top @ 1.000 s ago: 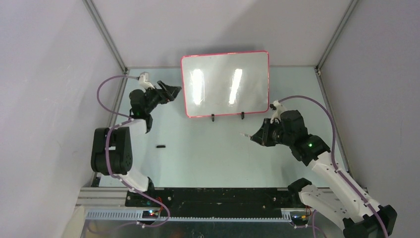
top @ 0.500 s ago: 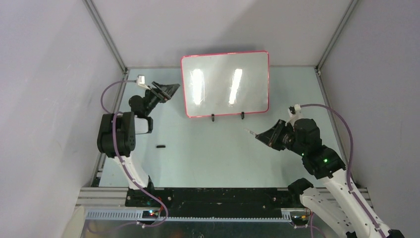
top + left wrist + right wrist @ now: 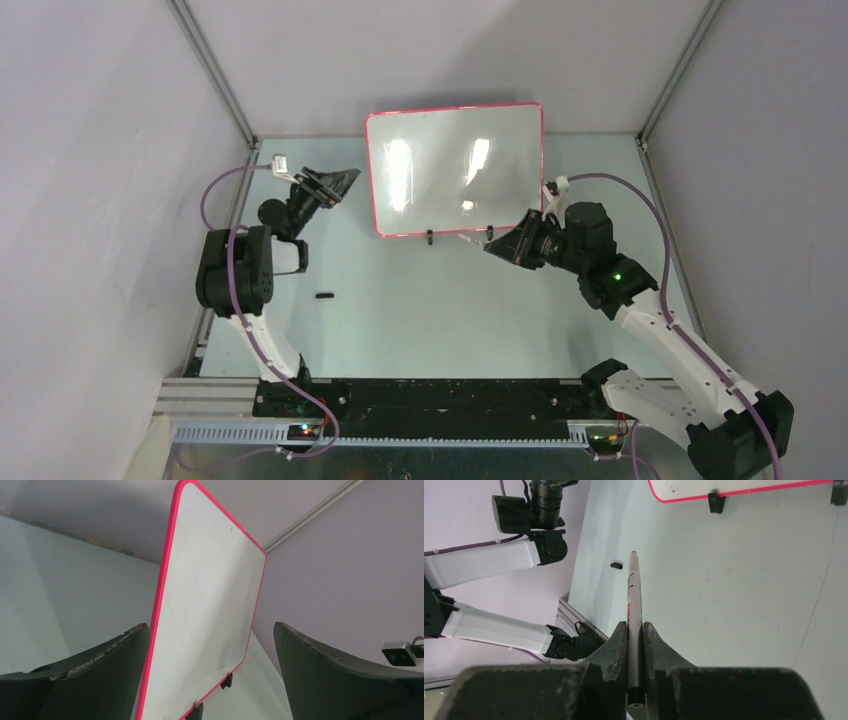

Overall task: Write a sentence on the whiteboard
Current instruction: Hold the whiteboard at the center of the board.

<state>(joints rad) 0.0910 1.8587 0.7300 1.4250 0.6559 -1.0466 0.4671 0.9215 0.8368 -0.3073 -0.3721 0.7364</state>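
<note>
Right wrist view: right gripper (image 3: 635, 626) pinches the marker (image 3: 634, 590); land its tip squarely on the whiteboard (image 3: 744, 484) at frame top.

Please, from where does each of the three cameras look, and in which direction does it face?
Top external: high behind the bases, looking down on the table, the whiteboard and both arms.
Left wrist: low beside the whiteboard's left edge, facing obliquely across it; the open left gripper frames it with its fingers.
Right wrist: looks along the marker clamped in the right gripper, down at the table; the left arm shows beyond.
Shared: top external and right wrist both show the small black piece on the table; all three show the whiteboard.
</note>
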